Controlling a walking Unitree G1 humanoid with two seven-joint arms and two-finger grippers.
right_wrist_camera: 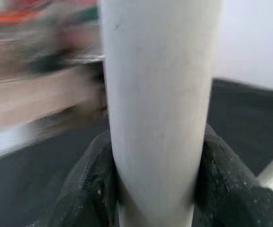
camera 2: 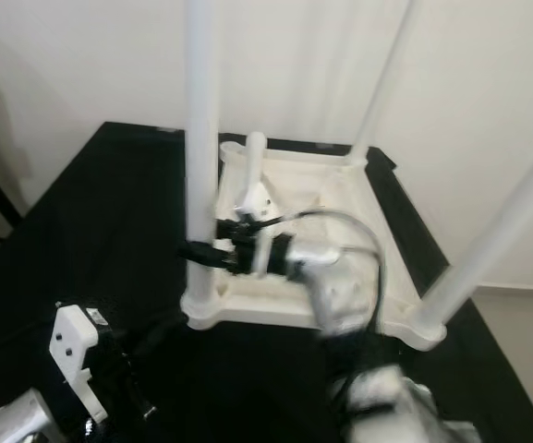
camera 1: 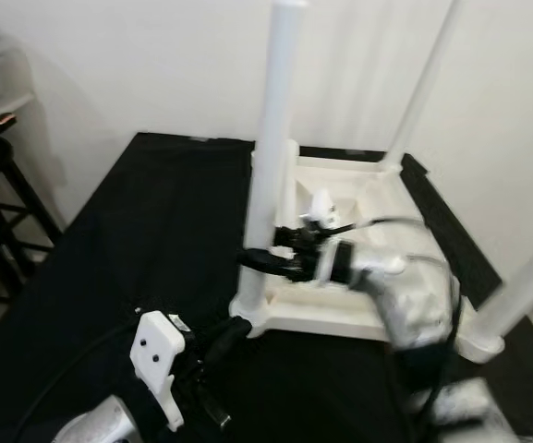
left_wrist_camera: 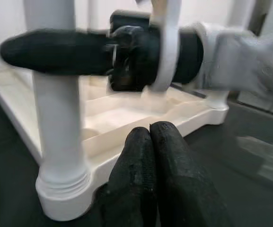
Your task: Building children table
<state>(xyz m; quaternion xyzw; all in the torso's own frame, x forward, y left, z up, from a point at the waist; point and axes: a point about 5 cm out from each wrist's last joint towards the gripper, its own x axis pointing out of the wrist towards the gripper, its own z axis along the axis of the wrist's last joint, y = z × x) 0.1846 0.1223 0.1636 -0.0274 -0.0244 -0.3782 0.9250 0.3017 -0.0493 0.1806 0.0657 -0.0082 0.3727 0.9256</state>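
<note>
The right gripper (camera 1: 259, 260) is clenched around the near-left white round plastic leg (camera 1: 271, 175), low on its shaft, one black finger on each side. That leg stands upright in a corner of the overturned white plastic children's tabletop (camera 1: 340, 309), which lies on a black cloth (camera 1: 146, 231). The left gripper (left_wrist_camera: 150, 142), fingers pressed together, hovers just beside that corner.

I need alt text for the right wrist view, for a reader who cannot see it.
The right gripper clamps a white table leg, one black finger on each side. Behind lie a black mat and a blurred room.
</note>
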